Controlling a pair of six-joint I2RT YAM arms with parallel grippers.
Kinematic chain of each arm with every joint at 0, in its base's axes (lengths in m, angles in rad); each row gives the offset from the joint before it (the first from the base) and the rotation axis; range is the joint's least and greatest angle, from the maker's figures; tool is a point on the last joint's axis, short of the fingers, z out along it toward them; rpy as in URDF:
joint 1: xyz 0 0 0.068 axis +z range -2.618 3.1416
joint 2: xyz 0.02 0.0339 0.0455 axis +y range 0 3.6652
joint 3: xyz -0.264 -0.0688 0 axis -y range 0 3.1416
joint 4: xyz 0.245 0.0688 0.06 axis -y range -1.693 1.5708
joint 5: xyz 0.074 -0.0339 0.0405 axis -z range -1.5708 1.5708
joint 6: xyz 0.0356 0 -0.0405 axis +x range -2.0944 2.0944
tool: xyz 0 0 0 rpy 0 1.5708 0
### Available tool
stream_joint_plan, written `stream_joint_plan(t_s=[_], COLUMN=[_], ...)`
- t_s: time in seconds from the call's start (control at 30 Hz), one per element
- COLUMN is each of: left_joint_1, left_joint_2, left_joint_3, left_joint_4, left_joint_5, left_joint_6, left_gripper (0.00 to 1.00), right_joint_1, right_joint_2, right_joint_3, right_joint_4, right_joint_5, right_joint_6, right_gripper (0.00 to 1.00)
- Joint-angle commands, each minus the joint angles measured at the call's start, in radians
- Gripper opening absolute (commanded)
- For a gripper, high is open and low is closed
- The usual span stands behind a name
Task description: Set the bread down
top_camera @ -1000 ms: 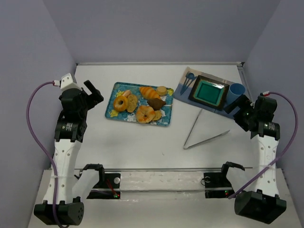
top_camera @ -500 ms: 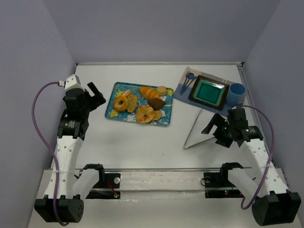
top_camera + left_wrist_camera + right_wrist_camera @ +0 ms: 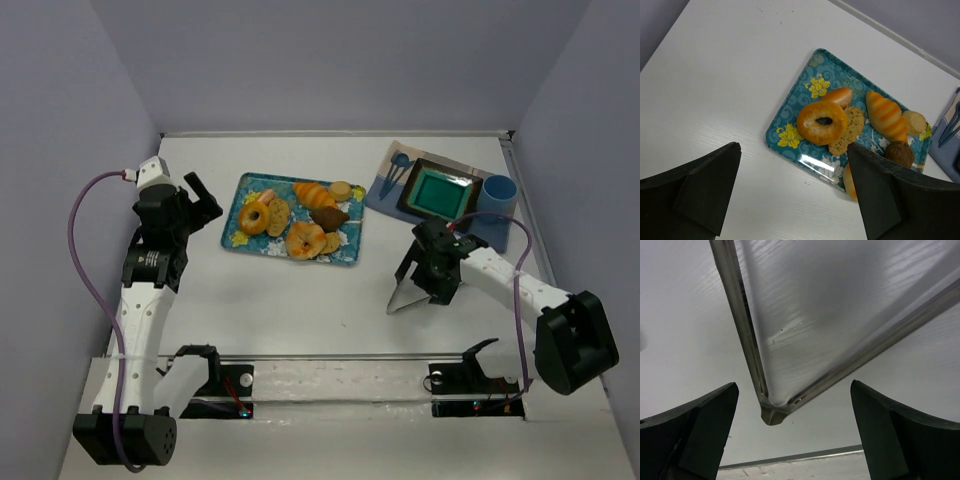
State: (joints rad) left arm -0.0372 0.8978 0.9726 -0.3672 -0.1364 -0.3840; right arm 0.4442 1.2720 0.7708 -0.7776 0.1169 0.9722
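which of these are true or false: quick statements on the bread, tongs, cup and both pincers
1. The bread lies on the tray. True.
2. The right pincer is shut on the tongs. False: it is open over their hinge.
3. The left pincer holds the ring doughnut. False: it is open and empty; the doughnut is on the tray.
4. The blue cup stands right of the green dish. True.

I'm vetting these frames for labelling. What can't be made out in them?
Left wrist view: bread mostly hidden behind a finger of the left end effector.
Right wrist view: tongs cut off by the frame edges, tips unseen.
Top view: right arm covers most of the tongs.
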Motion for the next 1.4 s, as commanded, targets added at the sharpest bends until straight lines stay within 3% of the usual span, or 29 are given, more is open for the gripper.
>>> stream_joint_plan(t_s=[0.0, 0.17, 0.4, 0.63, 1.0, 1.37], left_joint_1=[0.005, 0.006, 0.007, 0.005, 0.002, 0.003], left_joint_2=[-0.003, -0.002, 0.006, 0.053, 0.115, 0.105], left_joint_3=[-0.011, -0.011, -0.026, -0.020, -0.008, -0.006], left_joint_4=[0.039, 0.044, 0.051, 0.048, 0.034, 0.031], left_joint_5=[-0.018, -0.046, -0.031, -0.023, -0.040, -0.060], left_joint_6=[0.002, -0.006, -0.009, -0.010, -0.010, -0.001], left_gripper=[0.99, 0.99, 0.99, 0.99, 0.99, 0.99], right_joint_1=[0.048, 0.048, 0.057, 0.057, 0.057, 0.057], right_joint_2=[0.061, 0.104, 0.125, 0.237, 0.262, 0.299], right_joint_3=[0.065, 0.071, 0.110, 0.166, 0.223, 0.139], right_joint_4=[0.098, 0.103, -0.032, -0.078, -0.199, -0.086], right_joint_5=[0.076, 0.107, 0.197, 0.213, 0.259, 0.245], right_joint_6=[0.057, 0.108, 0.181, 0.204, 0.204, 0.232], right_gripper=[1.00, 1.00, 1.00, 1.00, 1.00, 1.00])
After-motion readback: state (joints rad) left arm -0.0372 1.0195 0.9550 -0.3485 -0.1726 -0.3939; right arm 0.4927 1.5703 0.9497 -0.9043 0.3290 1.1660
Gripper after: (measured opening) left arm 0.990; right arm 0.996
